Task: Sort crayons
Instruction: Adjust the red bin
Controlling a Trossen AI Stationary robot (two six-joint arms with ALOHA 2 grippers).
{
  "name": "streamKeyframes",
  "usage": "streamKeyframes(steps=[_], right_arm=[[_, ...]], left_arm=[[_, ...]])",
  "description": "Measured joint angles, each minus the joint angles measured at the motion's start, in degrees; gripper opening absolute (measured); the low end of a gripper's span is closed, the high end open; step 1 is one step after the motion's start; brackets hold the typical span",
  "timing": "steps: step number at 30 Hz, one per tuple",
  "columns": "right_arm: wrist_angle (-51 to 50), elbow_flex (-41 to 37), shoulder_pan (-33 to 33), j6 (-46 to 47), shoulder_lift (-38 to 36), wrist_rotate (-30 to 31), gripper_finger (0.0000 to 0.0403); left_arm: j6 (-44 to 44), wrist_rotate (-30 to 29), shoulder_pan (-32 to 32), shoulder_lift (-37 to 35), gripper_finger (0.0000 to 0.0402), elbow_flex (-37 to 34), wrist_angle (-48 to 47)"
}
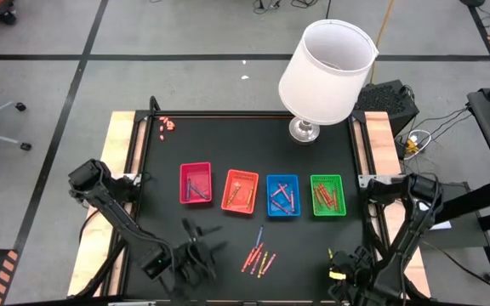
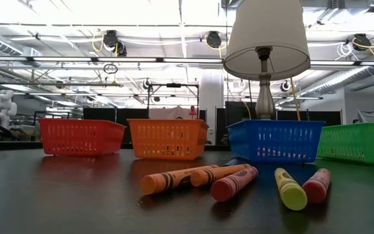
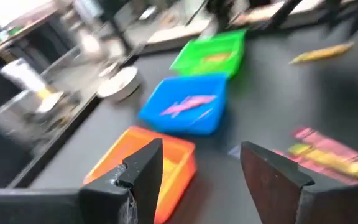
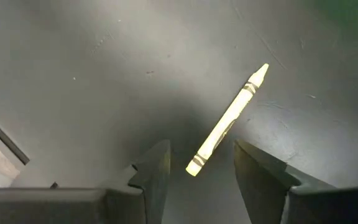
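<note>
A single yellow crayon [image 4: 227,120] was seen lying flat on the dark bench [image 4: 104,74]. The right pincer [image 4: 197,168] was held open just above it, the crayon's blunt end lying between the spread fingers [image 4: 154,171].

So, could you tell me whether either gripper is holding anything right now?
Nothing is held. The right gripper stands open over a yellow crayon; the left gripper is open and empty.
</note>
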Motion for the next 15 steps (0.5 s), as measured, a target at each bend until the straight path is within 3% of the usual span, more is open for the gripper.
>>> streamKeyframes(steps=[3, 7, 12, 15], right_arm=[[-0.03, 0.00, 0.00, -0.04, 0.15, 0.03, 0.0159], [0.02, 0.00, 0.00, -0.02, 0.17, 1.71, 0.0159], [0.09, 0.00, 0.00, -0.01, 0.17, 1.68, 0.0159], [0.49, 0.00, 0.00, -0.25, 0.17, 1.75, 0.0159]], left_arm=[[-13.73, 1.48, 2.26, -0.49, 0.0214, 0.00, -16.08], [-26.25, 9.81, 6.43, -0.68, 0.0214, 0.00, -33.66], [-20.09, 22.80, 10.87, -0.68, 0.0214, 0.00, -39.17], [-13.50, 24.71, 13.27, -0.68, 0.0214, 0.00, -39.29]])
